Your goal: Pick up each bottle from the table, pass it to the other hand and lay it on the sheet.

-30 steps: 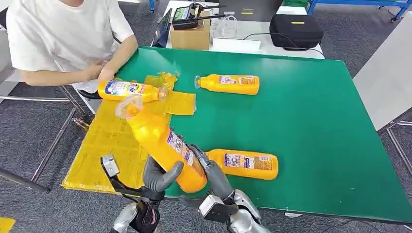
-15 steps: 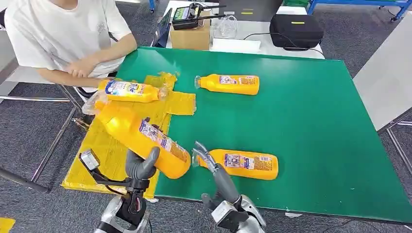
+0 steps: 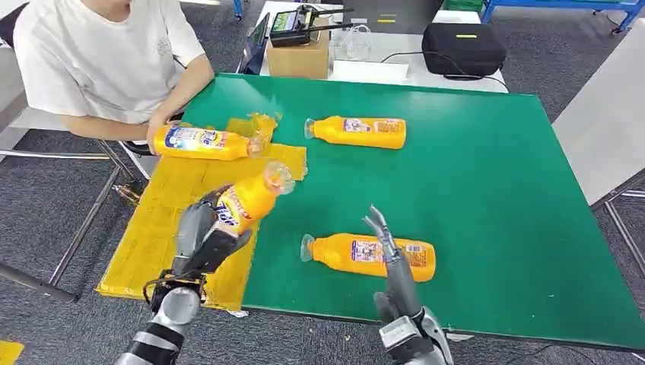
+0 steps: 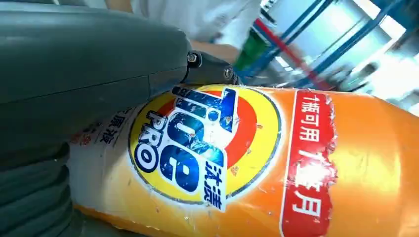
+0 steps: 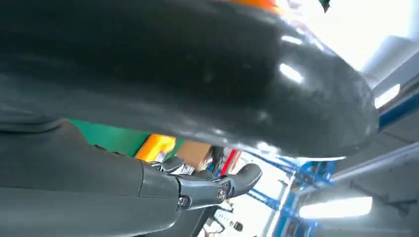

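My left hand (image 3: 199,237) grips an orange detergent bottle (image 3: 247,199) over the yellow sheet (image 3: 163,220), its clear cap pointing toward the table's middle. The left wrist view shows that bottle's label (image 4: 207,148) close up, with my left hand (image 4: 89,89) wrapped around it. My right hand (image 3: 389,255) is raised with straight fingers and nothing in it, high above a second bottle (image 3: 373,256) lying on the green table (image 3: 494,205). A third bottle (image 3: 357,131) lies further back. Another bottle (image 3: 199,141) lies on the sheet, with a person's hand (image 3: 158,120) at its base.
A person in a white shirt (image 3: 106,61) sits at the table's far left corner. Behind the table stand a cardboard box (image 3: 298,57) and a black case (image 3: 462,47). The right half of the green table holds nothing.
My right hand rose and moved right. My left hand swung the bottle round over the sheet, cap now pointing right. The person's hand returned to the bottle on the sheet.
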You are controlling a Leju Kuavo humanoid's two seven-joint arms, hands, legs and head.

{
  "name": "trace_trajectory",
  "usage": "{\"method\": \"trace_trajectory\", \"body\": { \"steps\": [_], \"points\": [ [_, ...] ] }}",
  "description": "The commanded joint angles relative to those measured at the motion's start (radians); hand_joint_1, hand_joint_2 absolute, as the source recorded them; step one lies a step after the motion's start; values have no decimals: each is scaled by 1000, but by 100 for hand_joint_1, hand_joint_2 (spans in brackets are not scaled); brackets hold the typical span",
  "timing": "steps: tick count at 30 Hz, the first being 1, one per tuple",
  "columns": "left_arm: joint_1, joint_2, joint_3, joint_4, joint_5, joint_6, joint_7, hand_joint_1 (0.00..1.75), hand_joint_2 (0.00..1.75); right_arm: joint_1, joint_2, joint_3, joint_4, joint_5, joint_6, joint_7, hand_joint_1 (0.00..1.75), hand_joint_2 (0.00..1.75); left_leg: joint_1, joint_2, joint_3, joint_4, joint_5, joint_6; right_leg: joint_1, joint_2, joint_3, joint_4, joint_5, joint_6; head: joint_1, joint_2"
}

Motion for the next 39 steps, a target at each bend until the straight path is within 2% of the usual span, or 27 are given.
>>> {"method": "trace_trajectory", "body": {
  "steps": [1, 4, 6, 7, 9, 17, 18, 19, 20, 21, 25, 27, 33, 35, 36, 39],
  "points": [
    [-252, 60, 73, 439, -42, -88, 78, 175, 175, -15, 4, -19, 0, -22, 24, 2, 0, 0, 1, -3, 3, -3, 1, 3, 2, -2, 3, -3, 0, -5, 0, 0],
    [-331, 75, 82, 541, -69, -105, 90, 175, 175, -26, 6, 7, 7, -46, 19, 2, 0, 0, 1, -5, 3, -3, 2, 3, 2, -4, 4, -3, 0, -6, 0, 0],
    [-391, 104, 63, 603, -124, -127, 147, 175, 175, -30, 8, 12, 13, -60, 20, 2, 0, 0, 0, -2, 0, -1, 1, 2, 1, -1, 1, 0, 0, -3, 0, 0],
    [-416, 118, 43, 631, -159, -141, 167, 175, 175, -32, 9, 10, 19, -64, 21, 2, 0, 0, 1, -3, 3, -3, 2, 4, 2, -2, 4, -3, 1, -6, 0, 0],
    [-448, 132, 30, 674, -188, -169, 182, 175, 175, -35, 9, 10, 24, -71, 19, 2, 0, 0, 1, -3, 2, -1, 1, 3, 2, -2, 3, -1, 0, -5, 1, 0],
    [-463, 144, 17, 707, -212, -208, 184, 168, 175, -33, 7, 11, 28, -81, 9, 2, 0, 0, 0, -1, 4, -2, 1, 3, 1, 0, 4, 0, 0, -4, 0, 0],
    [-461, 142, 13, 704, -218, -208, 185, 147, 175, -31, 6, 9, 29, -85, 6, 2, 0, 0, 1, 0, 6, -3, 1, 4, 2, 2, 5, -1, 1, -5, 0, 0],
    [-460, 145, 1, 700, -234, -212, 186, 91, 175, -30, 6, 6, 31, -87, 2, 2, 0, 0, 0, 0, 4, -2, 1, 2, 1, 1, 3, 1, 0, -3, 0, 0],
    [-457, 146, -8, 694, -244, -215, 183, 7, 175, -28, 6, 1, 33, -89, -2, 2, 0, 0, 0, 0, 5, -3, 1, 3, 1, 1, 4, 0, 1, -4, 0, 0],
    [-455, 144, -9, 690, -244, -219, 183, 0, 175, -27, 6, -1, 33, -91, -4, 2, 0, 0, 0, -1, 3, -1, 1, 2, 1, 0, 3, 1, 0, -3, 0, 0],
    [-456, 149, -50, 673, -259, -325, 152, 0, 175, -30, 2, -4, 39, -101, -11, 2, 0, 0, 1, -2, 3, -2, 2, 3, 2, -1, 4, -1, 1, -5, 0, 0],
    [-438, 130, -25, 620, -187, -379, 66, 0, 175, -34, 1, -5, 49, -107, -14, 2, 0, 0, 1, -2, 4, -2, 2, 3, 1, -1, 4, 0, 0, -4, 0, 0],
    [-438, 130, -25, 620, -187, -379, 66, 0, 175, -34, 1, -5, 49, -107, -14, 2, 0, 0, 0, -2, 3, -1, 1, 2, 1, -1, 3, 0, 0, -3, 0, 0],
    [-388, 111, 26, 509, -14, -527, -45, 0, 175, -40, -5, 11, 57, -112, -13, 2, 0, 0, 0, -2, 4, -3, 2, 3, 1, -1, 5, -1, 1, -5, 0, 0],
    [-354, 117, 19, 430, 53, -582, -60, 0, 175, -45, -9, 25, 64, -115, -31, 2, 0, 0, 0, -1, 4, -2, 2, 3, 1, 0, 4, -1, 1, -4, 0, 0],
    [-278, 129, -20, 217, 196, -587, -51, 0, 175, -54, -24, 60, 82, -96, -118, 2, 0, 0, 1, 0, 5, -3, 1, 3, 2, 1, 4, -2, 1, -5, 0, 0]
  ]
}}
